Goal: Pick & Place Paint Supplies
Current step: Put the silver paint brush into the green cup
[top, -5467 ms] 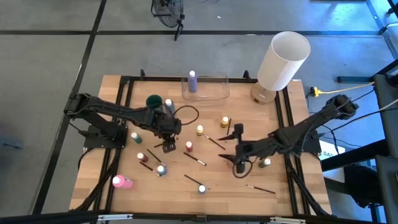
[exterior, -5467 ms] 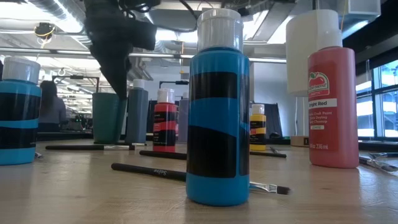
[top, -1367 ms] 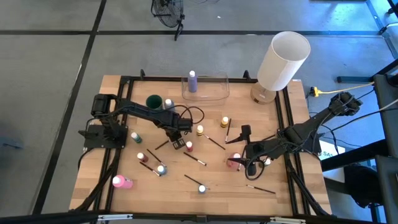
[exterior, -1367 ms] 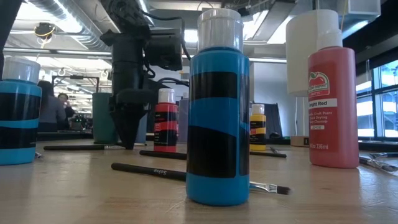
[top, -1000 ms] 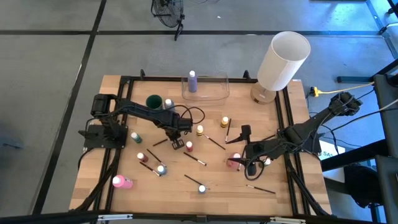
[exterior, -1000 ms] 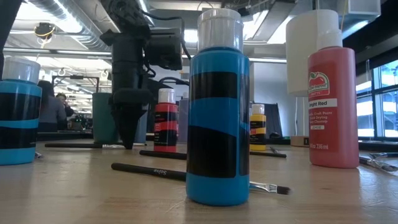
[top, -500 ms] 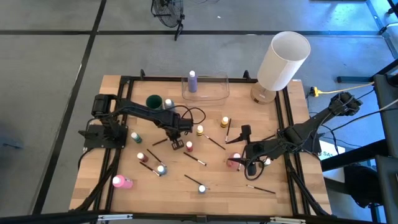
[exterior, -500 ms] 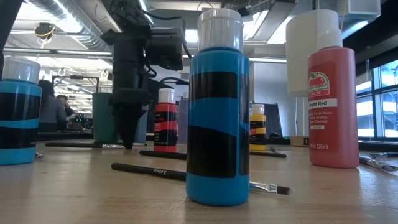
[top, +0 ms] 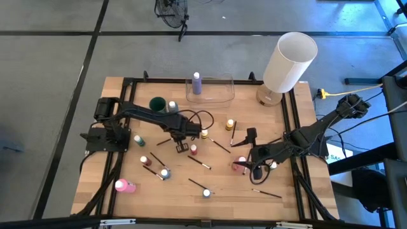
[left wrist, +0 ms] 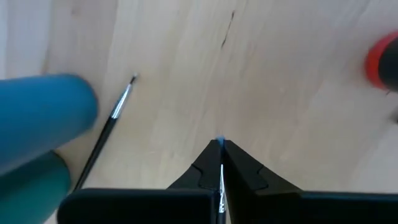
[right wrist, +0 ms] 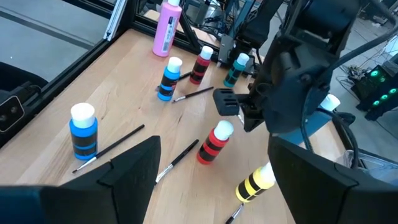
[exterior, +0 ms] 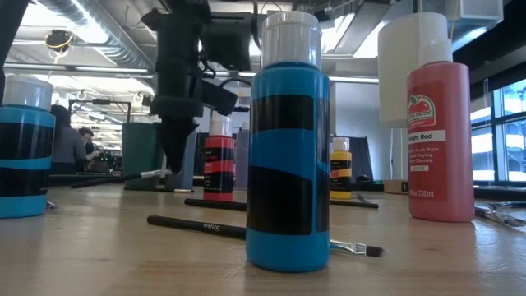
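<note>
My left gripper (top: pixel 179 141) is mid-table, pointing down, shut on a thin dark paintbrush (exterior: pixel 115 178) that slants away from it toward the table's left (top: pixel 163 141). A red-and-black bottle (top: pixel 193 150) stands just beside it. Another brush (left wrist: pixel 106 134) lies flat on the wood below. My right gripper (top: pixel 245 154) hovers open at the right, above a pinkish bottle (top: pixel 240 164), touching nothing. More small bottles and brushes stand and lie scattered over the table. My left gripper pinches the paintbrush at its silver ferrule and bristle end (exterior: pixel 163 172), only at the fingers' free ends, coming from above. The brush hangs tilted, this end raised and the handle end (exterior: pixel 76 184) lower; whether that end touches the wood I cannot tell. My own fingers (left wrist: pixel 208 168) hide most of it.
A clear container (top: pixel 219 90) holding a lilac bottle (top: pixel 196 83) stands at the far edge, a large white cylinder (top: pixel 289 60) at the far right, a green cup (top: pixel 157 103) at the far left. A blue bottle (exterior: pixel 288 156) and a red one (exterior: pixel 440 140) stand near the front.
My left gripper has risen from the table and tipped a little. The brush's ferrule end has come up with it, so the brush, flat on the wood before, now slants with its handle end lower.
</note>
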Controlling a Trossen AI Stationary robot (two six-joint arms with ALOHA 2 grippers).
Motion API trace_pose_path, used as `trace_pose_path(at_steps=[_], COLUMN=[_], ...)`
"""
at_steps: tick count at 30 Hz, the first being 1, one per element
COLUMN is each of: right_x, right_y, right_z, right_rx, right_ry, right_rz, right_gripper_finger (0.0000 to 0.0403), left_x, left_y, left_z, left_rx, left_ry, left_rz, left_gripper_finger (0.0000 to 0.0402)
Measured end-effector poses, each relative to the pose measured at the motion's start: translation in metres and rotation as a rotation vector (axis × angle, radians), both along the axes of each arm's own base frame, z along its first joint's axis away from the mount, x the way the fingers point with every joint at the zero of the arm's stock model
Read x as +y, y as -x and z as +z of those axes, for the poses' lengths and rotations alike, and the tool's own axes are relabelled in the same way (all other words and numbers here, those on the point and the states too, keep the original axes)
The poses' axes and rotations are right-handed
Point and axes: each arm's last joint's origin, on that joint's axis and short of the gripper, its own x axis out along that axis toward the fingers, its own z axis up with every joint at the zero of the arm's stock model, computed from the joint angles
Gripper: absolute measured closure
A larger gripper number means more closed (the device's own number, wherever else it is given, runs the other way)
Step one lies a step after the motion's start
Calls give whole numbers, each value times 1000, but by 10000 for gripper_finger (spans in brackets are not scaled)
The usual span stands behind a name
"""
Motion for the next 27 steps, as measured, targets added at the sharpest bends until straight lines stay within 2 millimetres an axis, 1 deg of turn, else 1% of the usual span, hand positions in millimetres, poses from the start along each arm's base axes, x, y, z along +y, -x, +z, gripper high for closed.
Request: trace_pose_path(at_steps=[5, 8, 11, 14, 17, 21, 24, 27], right_x=[0, 0, -1, -1, -1, -1, -1, -1], right_y=[1, 1, 1, 1, 1, 1, 1, 1], right_z=[-1, -1, -2, -3, -3, -3, -3, -3], right_rx=[15, 15, 19, 27, 33, 34, 34, 34], right_ry=[0, 0, 3, 7, 5, 6, 6, 6], right_rz=[-4, -4, -4, -5, -8, -8, -8, -8], right_gripper_finger=[103, 103, 103, 103, 103, 103, 103, 103], left_x=[-4, -5, -5, -8, -13, -27, -36, -35], left_y=[-3, -8, -9, -8, -7, -3, 7, 28], left_z=[18, 34, 55, 79, 107, 153, 178, 202], left_rx=[5, -16, -28, -41, -101, -279, -372, -435], left_ry=[-64, -74, -110, -153, -206, -252, -309, -402], left_rz=[-26, -35, -37, -44, -59, -121, -177, -183], left_gripper_finger=[400, 400, 400, 400, 400, 400, 400, 400])
